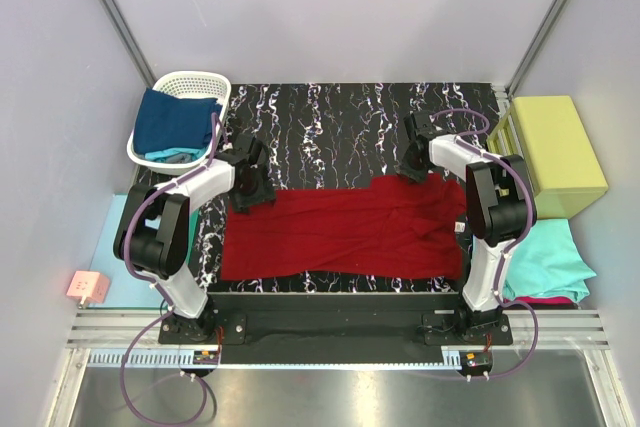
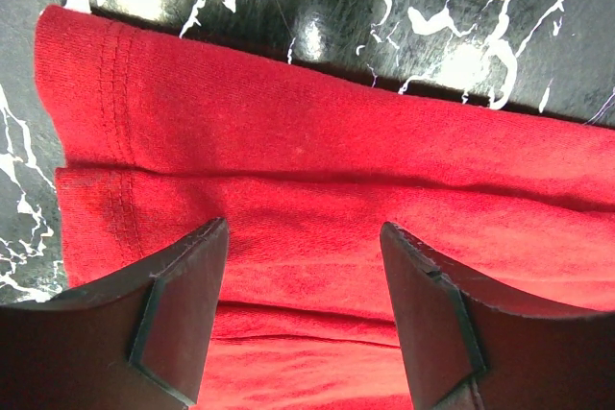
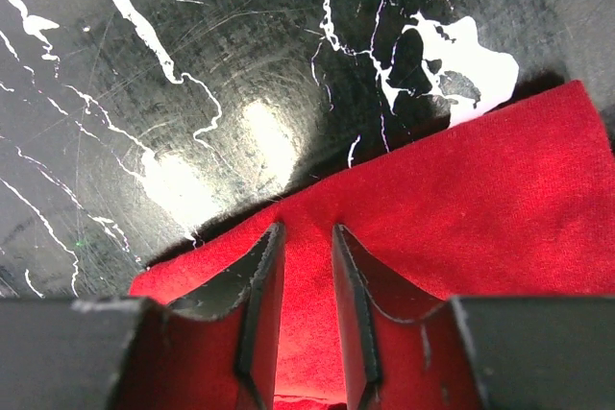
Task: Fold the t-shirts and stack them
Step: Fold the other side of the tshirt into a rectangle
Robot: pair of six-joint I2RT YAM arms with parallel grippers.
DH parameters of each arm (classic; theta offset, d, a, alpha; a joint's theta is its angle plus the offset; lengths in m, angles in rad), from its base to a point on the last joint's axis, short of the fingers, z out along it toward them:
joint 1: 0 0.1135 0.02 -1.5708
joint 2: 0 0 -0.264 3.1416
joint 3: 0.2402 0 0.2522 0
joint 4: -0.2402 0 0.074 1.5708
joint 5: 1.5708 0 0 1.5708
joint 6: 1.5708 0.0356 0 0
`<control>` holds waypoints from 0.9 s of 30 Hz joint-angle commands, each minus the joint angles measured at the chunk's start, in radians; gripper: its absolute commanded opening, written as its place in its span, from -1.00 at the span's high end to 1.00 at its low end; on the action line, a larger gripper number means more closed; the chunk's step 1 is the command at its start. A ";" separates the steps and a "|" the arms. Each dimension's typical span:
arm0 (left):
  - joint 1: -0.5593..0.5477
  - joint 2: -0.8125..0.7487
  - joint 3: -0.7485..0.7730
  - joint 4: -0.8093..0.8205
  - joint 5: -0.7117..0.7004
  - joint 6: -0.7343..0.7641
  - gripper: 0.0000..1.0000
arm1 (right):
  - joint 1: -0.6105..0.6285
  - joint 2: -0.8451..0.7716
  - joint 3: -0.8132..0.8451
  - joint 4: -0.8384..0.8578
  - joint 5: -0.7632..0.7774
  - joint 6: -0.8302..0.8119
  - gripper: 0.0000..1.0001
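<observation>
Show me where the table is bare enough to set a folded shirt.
Bare: the far strip of table, between basket and box, beyond the red shirt. Crowded: the near half, covered by that shirt; only a sliver along the near edge.

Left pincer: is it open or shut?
Open. The left pincer shows fingers wide apart over the dark red t-shirt, holding nothing.

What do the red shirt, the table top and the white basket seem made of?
The red shirt: soft matte knit cloth; fine weave and stitched hem show. The table top: hard, glossy, black with white marble-like veins and lamp glare; perhaps printed. The white basket: probably plastic, lattice wall.
</observation>
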State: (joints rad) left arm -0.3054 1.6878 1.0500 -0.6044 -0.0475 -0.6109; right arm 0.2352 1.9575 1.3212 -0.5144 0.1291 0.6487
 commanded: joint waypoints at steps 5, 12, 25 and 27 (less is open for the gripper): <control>-0.006 -0.022 0.004 0.022 0.020 -0.006 -0.37 | -0.004 -0.003 -0.005 0.005 -0.009 0.006 0.92; -0.015 -0.028 -0.004 0.022 0.020 -0.007 -0.35 | -0.004 -0.147 -0.036 0.010 0.050 0.000 1.00; -0.038 -0.042 -0.008 0.020 0.071 -0.024 -0.33 | 0.047 -0.532 -0.281 -0.101 0.092 0.055 1.00; -0.047 -0.046 -0.008 0.017 0.071 -0.026 -0.33 | 0.079 -0.580 -0.338 -0.113 0.087 0.080 1.00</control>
State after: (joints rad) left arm -0.3328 1.6878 1.0389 -0.6029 -0.0109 -0.6224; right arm 0.2649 1.4467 1.0790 -0.5465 0.1963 0.6773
